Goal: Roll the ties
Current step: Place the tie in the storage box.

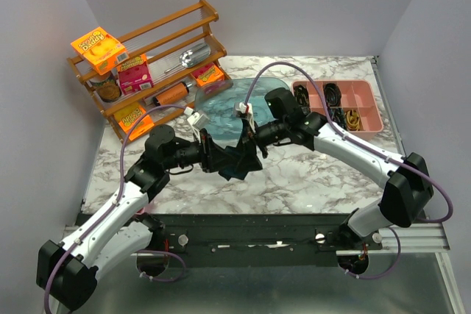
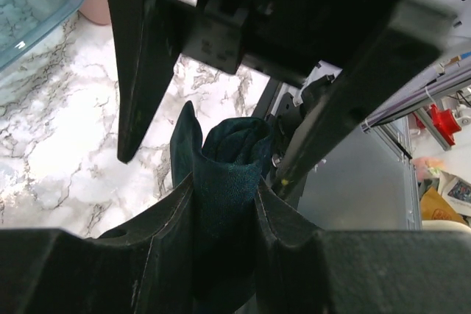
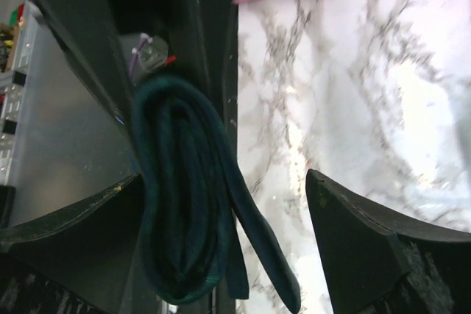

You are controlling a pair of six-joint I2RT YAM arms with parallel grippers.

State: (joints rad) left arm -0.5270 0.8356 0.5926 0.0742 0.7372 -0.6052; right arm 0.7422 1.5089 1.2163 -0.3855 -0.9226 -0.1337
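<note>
Teal tie [image 1: 239, 159] in a near-finished roll, clamped in left gripper [image 1: 218, 154] above marble table [image 1: 309, 182]; right gripper [image 1: 249, 143] spread wide around it (loose tail hanging); probably left: tucking that tail, setting down.

Tub [image 1: 221, 108] close behind; bare tabletop [image 1: 309, 178] rightward.

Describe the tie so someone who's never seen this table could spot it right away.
Over the marble table, look just in front of the translucent blue tub. The tie is the partly rolled bundle pinched in the left tool, the only dark teal cloth in sight.
</note>
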